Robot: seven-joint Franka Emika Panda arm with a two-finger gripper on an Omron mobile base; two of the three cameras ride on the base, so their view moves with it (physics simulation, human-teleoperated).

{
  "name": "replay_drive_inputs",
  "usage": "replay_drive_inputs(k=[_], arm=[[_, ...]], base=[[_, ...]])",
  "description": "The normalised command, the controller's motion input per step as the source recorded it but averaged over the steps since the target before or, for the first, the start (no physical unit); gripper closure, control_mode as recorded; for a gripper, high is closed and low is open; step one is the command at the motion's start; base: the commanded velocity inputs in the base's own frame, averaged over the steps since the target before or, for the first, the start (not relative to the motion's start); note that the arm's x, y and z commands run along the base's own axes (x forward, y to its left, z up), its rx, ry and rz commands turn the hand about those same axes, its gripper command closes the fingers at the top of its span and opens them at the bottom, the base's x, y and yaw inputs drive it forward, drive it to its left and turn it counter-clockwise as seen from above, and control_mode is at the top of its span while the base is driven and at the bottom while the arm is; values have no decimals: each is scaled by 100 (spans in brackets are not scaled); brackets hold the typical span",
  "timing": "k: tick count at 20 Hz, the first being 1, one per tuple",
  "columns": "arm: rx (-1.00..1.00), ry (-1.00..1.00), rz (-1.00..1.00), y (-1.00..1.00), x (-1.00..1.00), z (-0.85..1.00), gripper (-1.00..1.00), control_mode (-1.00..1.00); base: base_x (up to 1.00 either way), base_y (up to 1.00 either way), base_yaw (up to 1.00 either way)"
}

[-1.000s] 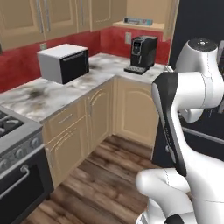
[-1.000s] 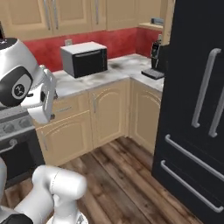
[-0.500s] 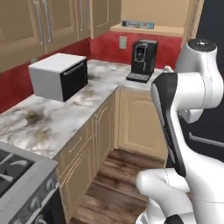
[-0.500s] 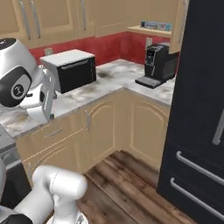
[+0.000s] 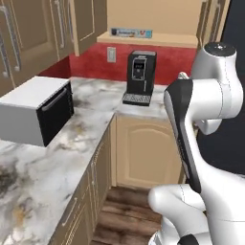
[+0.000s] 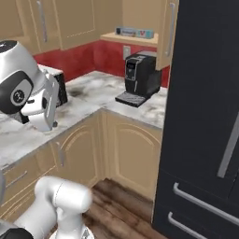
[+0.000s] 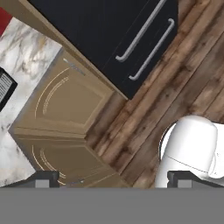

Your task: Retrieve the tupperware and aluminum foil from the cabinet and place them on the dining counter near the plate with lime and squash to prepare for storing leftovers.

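The aluminum foil (image 5: 131,32) is a long pale carton lying on the shelf board of the open tan cabinet (image 5: 158,41), above the coffee machine. The right base view shows the aluminum foil (image 6: 134,32) on the same cabinet (image 6: 122,38) shelf. My arm is folded close to the base, far from the shelf. In the hand view my gripper (image 7: 113,181) is open and holds nothing, its fingertips (image 7: 43,178) pointing down at the wooden floor. The tupperware, the dining counter and the plate are out of view.
A black coffee machine (image 5: 140,78) stands on the marbled corner counter (image 5: 95,119), with a white microwave (image 5: 36,110) to its left. A tall black fridge (image 6: 205,116) fills the right side. Tan base cupboards (image 7: 65,100) and wooden floor (image 7: 175,83) lie below the hand.
The whole scene has slid left and grown larger in both base views, so the base has driven toward the corner with the coffee machine. The arm keeps its folded pose and the gripper stays open.
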Motion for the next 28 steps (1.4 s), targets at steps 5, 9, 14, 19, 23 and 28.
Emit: replay_drive_inputs(k=[5, 9, 14, 19, 23, 28], arm=[[0, 0, 0, 0, 0, 0, -100, 100], [0, 0, 0, 0, 0, 0, -100, 100], [0, 0, 0, 0, 0, 0, -100, 100], [0, 0, 0, 0, 0, 0, -100, 100], [0, 0, 0, 0, 0, 0, -100, 100], [0, 0, 0, 0, 0, 0, -100, 100]], base=[[98, 3, -31], [92, 33, -26], [89, 39, -24], [81, 8, -27], [78, 0, -29], [66, 25, -23]])
